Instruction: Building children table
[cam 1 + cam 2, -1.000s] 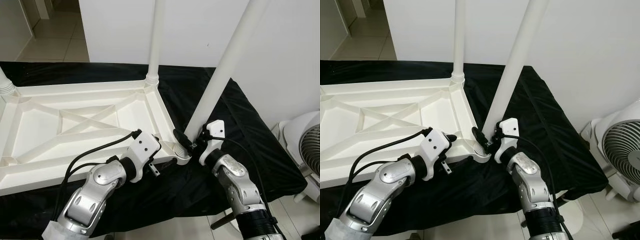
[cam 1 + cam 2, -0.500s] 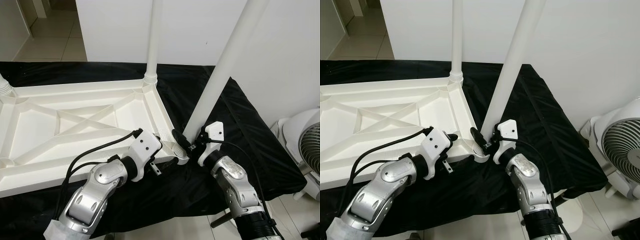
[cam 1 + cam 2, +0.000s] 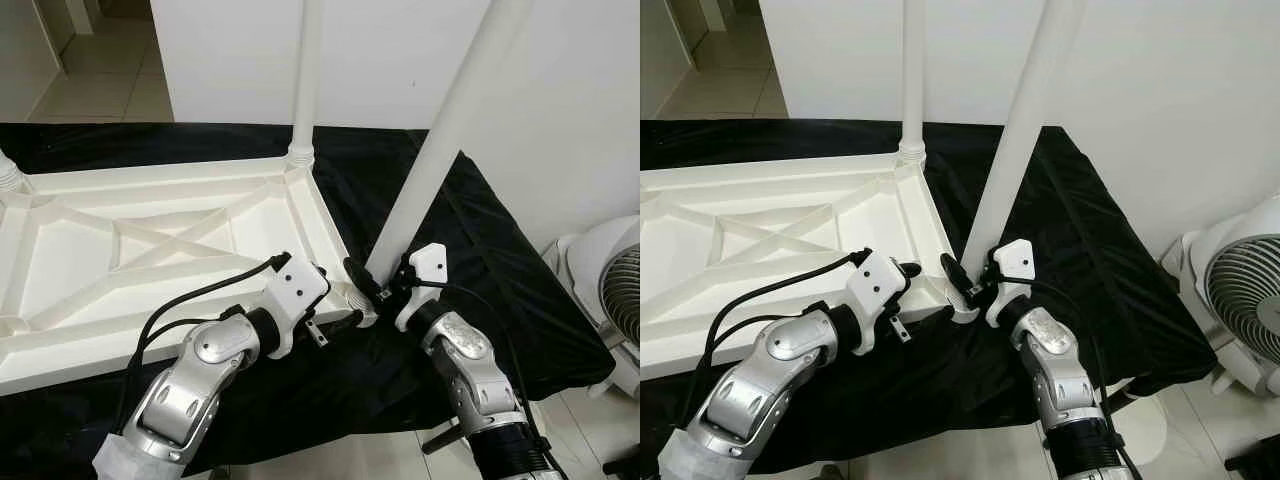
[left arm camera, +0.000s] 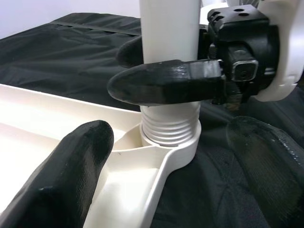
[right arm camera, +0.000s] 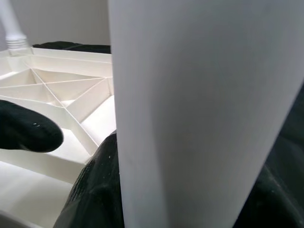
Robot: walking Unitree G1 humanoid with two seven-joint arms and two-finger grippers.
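Black cloth [image 3: 480, 250] — right gripper [image 3: 372, 285] clasps table leg [image 3: 440, 150] beside left gripper [image 3: 320, 305].

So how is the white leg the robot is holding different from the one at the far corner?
The near leg leans to one side; the far leg stands straight. The right gripper clamps the near leg just above its threaded base; nothing touches the far leg. Both are white tubes in corner sockets of the upturned tabletop.

Both upright legs [image 3: 452, 120] [image 3: 304, 75] run off the top edge, so their ends cannot be seen. The tabletop [image 3: 150, 240] is cut at the left edge, and the fan [image 3: 615, 300] at the right. The left gripper [image 3: 330, 320] hides the tabletop's near rim by the corner socket.
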